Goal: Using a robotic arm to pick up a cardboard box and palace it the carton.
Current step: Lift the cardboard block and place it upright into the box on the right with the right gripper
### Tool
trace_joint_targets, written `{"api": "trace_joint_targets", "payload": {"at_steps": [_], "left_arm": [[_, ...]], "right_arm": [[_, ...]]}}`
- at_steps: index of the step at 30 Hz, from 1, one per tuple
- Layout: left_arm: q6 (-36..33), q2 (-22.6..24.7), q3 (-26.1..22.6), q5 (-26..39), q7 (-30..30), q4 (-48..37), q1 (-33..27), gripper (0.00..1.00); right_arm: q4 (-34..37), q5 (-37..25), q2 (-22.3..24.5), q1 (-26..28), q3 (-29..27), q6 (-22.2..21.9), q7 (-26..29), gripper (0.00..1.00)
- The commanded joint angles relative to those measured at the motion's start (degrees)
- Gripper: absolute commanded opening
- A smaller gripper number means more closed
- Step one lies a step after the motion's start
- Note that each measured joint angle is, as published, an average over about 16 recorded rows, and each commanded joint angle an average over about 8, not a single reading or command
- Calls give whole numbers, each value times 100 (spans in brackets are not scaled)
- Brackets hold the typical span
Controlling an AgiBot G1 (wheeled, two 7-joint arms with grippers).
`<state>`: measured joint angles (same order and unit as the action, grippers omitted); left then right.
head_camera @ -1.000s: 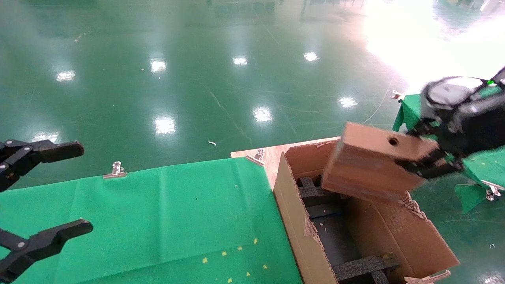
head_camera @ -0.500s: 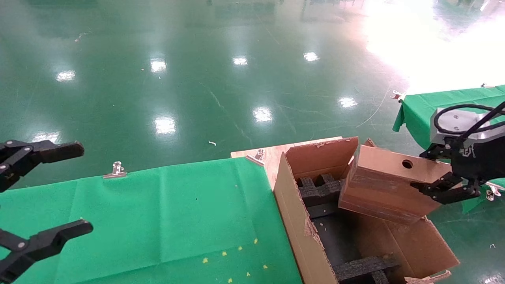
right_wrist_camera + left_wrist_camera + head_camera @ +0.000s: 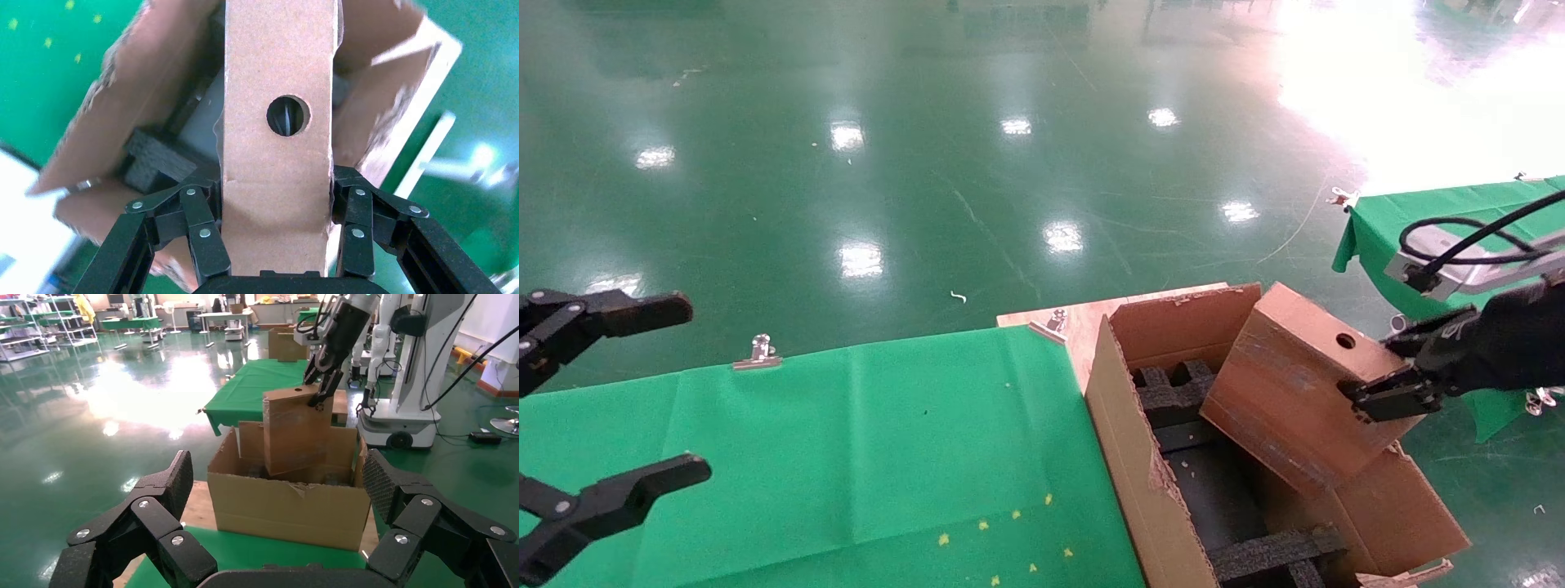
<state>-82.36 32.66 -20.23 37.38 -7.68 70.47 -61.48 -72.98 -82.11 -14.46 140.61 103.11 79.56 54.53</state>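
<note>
Right gripper (image 3: 1389, 384) clamped on the narrow holed face of the cardboard box (image 3: 1295, 392); jaws pressed against both sides of that face, clear in the right wrist view (image 3: 278, 239). Box (image 3: 278, 122) tilted, its lower end dipping into the carton's (image 3: 1140, 474) open top, upper end above the rim on the far-right side. Round hole (image 3: 1345, 340) faces upward. Black foam strips (image 3: 1275, 551) lie inside the carton below the box. Carton stands just right of the green cloth (image 3: 846, 457). Left gripper (image 3: 609, 408) hovers over the cloth's left part, well apart from the carton, jaws spread wide, holding nothing.
</note>
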Motion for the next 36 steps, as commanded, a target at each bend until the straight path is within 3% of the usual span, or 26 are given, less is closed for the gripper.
{"api": "trace_joint_targets", "payload": {"at_steps": [1,7,21,29,36], "left_arm": [[0,0,0,0,0,0,0,100],[0,0,0,0,0,-1,0,100],[1,-1,0,-1,0,-2,1,100],[1,-1,0,-1,0,-2,1,100],[1,-1,0,-1,0,-2,1,100]], "right_arm": [[-269,-182,140,-70,69,-209,688,0],[-478,-370,311,-164,141,-468,1722,0],[-375,-309,304,-215,150,-569,1838,0],[-448,-619,245,-507,322,-1148,2698,0],[-483,-908,116,-764,489,-1478,3105,0]]}}
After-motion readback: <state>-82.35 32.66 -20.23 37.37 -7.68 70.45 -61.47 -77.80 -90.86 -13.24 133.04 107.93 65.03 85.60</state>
